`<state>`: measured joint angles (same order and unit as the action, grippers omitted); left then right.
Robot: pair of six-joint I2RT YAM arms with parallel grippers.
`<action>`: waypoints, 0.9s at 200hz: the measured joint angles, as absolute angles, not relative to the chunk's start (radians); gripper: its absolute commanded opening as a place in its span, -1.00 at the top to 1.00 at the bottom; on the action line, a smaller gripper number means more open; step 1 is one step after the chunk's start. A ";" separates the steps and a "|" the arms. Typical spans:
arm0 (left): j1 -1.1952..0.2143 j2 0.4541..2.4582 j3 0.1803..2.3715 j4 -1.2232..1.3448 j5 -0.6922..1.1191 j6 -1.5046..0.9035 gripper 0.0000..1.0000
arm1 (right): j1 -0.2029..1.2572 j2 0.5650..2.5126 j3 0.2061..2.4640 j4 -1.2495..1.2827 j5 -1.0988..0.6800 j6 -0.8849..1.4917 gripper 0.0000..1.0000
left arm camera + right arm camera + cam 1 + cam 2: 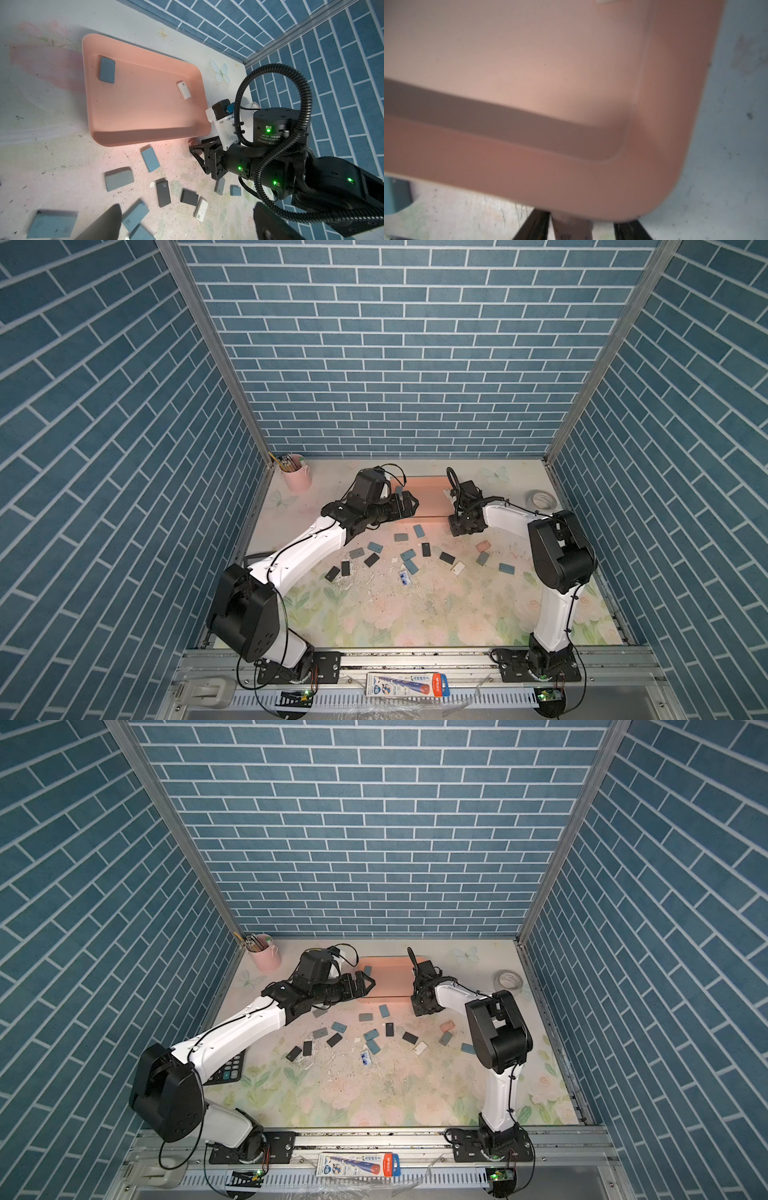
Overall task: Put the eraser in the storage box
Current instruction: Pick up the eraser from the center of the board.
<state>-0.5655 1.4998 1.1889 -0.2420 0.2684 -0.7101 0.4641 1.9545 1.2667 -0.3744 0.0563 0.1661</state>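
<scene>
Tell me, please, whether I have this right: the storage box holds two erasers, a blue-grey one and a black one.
Not quite: the storage box holds two erasers, the blue-grey eraser and a white eraser, not a black one, as the left wrist view shows.

Pencil cup (pixel 297 477) back-left corner; tape roll (pixel 543 500) back right; calculator (pixel 228 1071) front left.

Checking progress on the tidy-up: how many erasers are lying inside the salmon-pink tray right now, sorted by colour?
Blue-grey eraser: 1
White eraser: 1
Total inside the storage box: 2
</scene>
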 measured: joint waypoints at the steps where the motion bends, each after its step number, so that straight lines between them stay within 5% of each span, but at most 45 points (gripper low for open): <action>1: -0.565 1.500 1.189 -0.242 0.268 -0.710 -0.99 | 0.464 1.954 1.266 -0.374 0.057 0.166 0.17; 57: -0.565 1.525 1.196 -0.254 0.268 -0.710 -0.99 | 0.482 1.944 1.244 -0.348 0.081 0.168 0.68; 134: -0.565 1.526 1.223 -0.281 0.266 -0.709 -0.99 | 0.509 1.789 1.277 -0.526 0.102 0.183 0.74; 180: -0.565 1.512 1.232 -0.284 0.255 -0.702 -0.99 | 0.511 1.798 1.598 -0.643 0.126 0.186 0.74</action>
<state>-0.5652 1.5124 1.2324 -0.2836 0.2546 -0.7025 0.5106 1.7977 1.5982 -0.6434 0.1265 0.1860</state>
